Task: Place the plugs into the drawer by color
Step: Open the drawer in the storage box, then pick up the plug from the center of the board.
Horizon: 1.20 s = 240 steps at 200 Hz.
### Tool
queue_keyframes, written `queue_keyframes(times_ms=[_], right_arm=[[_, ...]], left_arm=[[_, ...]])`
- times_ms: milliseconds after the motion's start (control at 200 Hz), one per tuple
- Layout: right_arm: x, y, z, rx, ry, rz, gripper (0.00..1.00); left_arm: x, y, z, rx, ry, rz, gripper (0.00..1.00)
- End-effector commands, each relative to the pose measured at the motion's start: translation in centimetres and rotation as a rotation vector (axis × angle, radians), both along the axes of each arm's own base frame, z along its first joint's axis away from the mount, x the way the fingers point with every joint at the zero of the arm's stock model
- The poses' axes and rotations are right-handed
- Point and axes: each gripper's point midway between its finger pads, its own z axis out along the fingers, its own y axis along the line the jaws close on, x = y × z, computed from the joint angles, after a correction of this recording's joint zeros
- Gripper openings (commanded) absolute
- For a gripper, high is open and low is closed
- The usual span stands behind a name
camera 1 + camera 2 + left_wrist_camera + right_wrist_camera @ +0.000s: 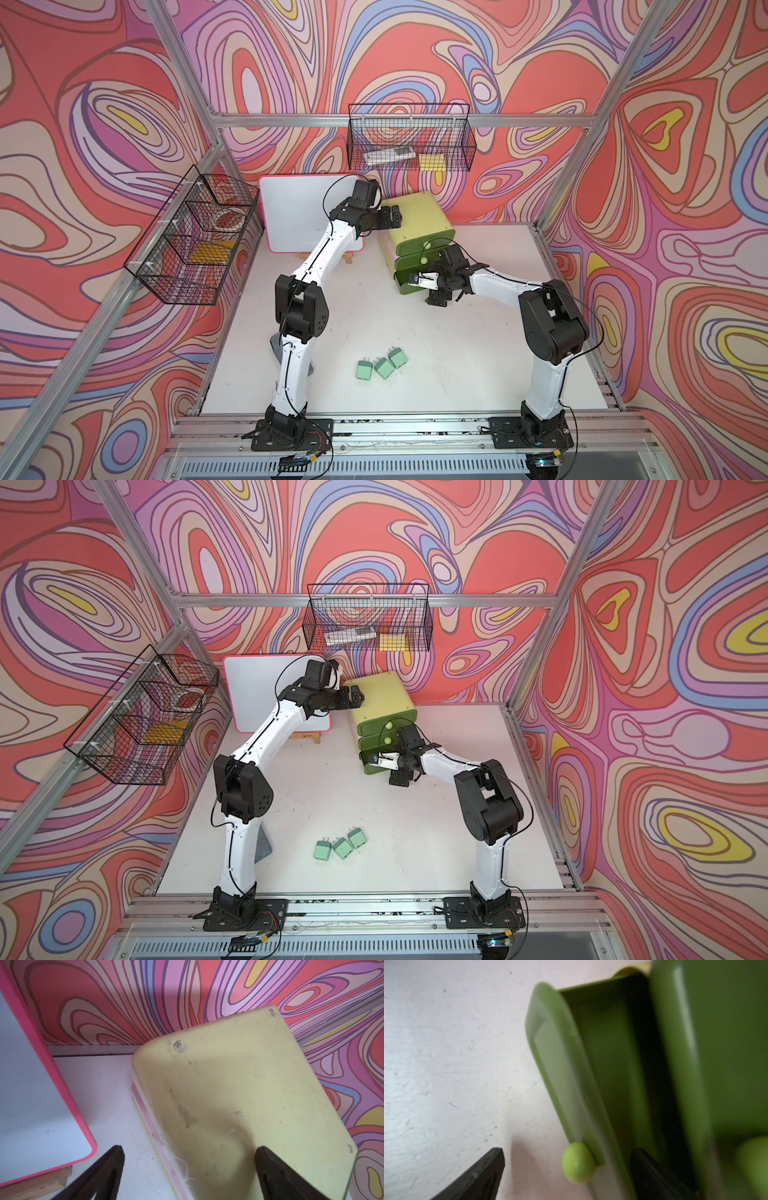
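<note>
Near the front of the table point(498, 353), in both top views, three green plugs point(382, 365) lie together, well apart from the chest point(419, 220) at the back. Left wrist view: left gripper point(190, 1151), jaws wide apart, straddles the chest's upper side edge. Right wrist view: right gripper point(569, 1153), jaws apart, brackets the knob point(578, 1162) of the slightly open bottom drawer point(554, 1068). Probably best: close squarely on the knob, pull straight, chest braced.

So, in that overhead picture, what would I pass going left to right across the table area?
Black wire basket on the side wall → pink-edged whiteboard → yellow-green drawer chest → right arm's black elbow. The green plugs and back basket overlap these, so I skip them.
</note>
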Motion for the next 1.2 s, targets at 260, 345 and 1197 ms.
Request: queue_keyframes(times_ms=[260,345,1197], right_arm=[[-4.7,-0.6,0.4,0.023,0.039,-0.084,0.96],[-5.2,-0.6,1.6,0.046,0.015,-0.094,0.96],[-18.8,5.4,6.1,0.443,0.233,-1.048,0.80]], left_arm=[[-0.2,0.0,-0.4,0.016,0.017,-0.006,0.98],[-0.2,-0.2,-0.6,0.007,0.024,-0.008,0.98],[-0.7,0.0,0.5,0.001,0.014,-0.005,0.97]])
